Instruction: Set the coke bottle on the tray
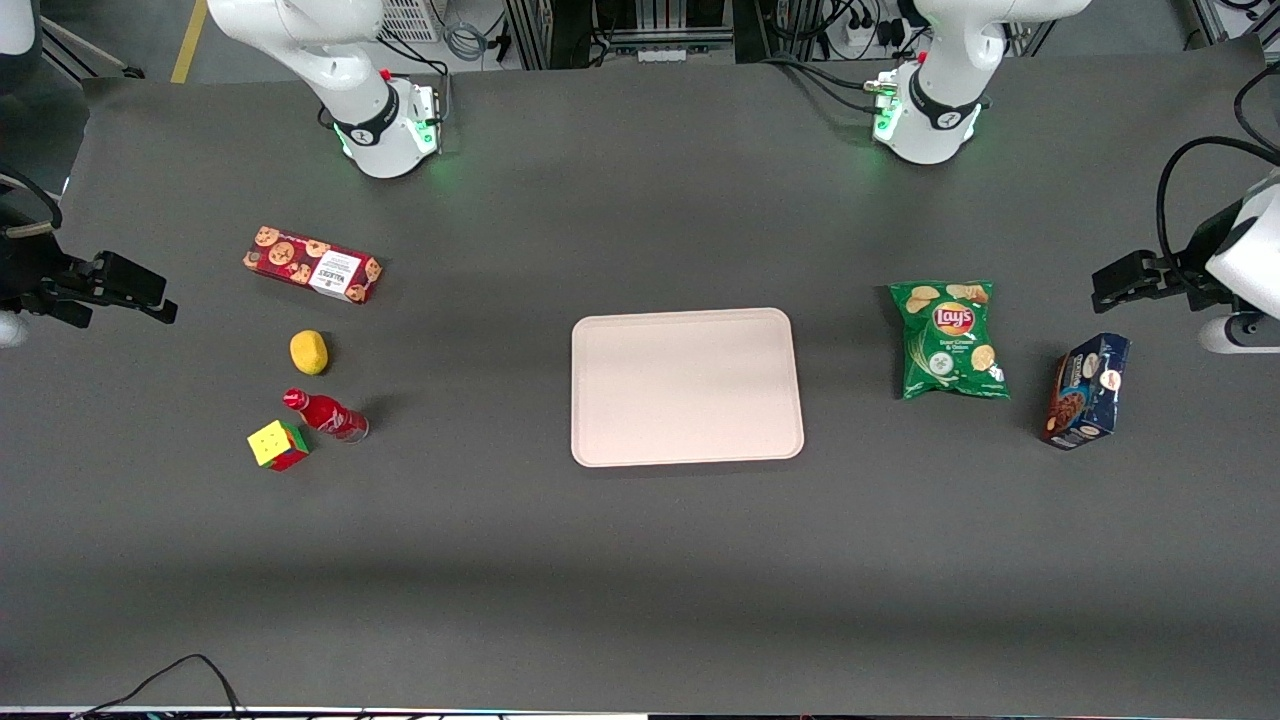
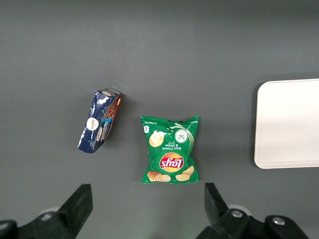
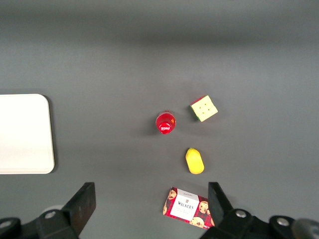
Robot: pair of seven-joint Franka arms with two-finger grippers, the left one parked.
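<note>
The coke bottle (image 1: 325, 413) is a small slim red bottle with a red cap, standing on the dark table toward the working arm's end. The right wrist view looks down on its cap (image 3: 165, 123). The tray (image 1: 686, 385) is large, flat and pale pinkish-beige, and lies bare at the table's middle; its edge shows in the right wrist view (image 3: 25, 133). My right gripper (image 1: 150, 295) hangs high at the working arm's end of the table, well apart from the bottle. It is open and empty (image 3: 151, 204), fingers wide apart.
A colour cube (image 1: 277, 444) sits close beside the bottle. A yellow lemon (image 1: 309, 351) and a red cookie box (image 1: 313, 264) lie farther from the front camera. A green chips bag (image 1: 948, 338) and a blue box (image 1: 1087, 390) lie toward the parked arm's end.
</note>
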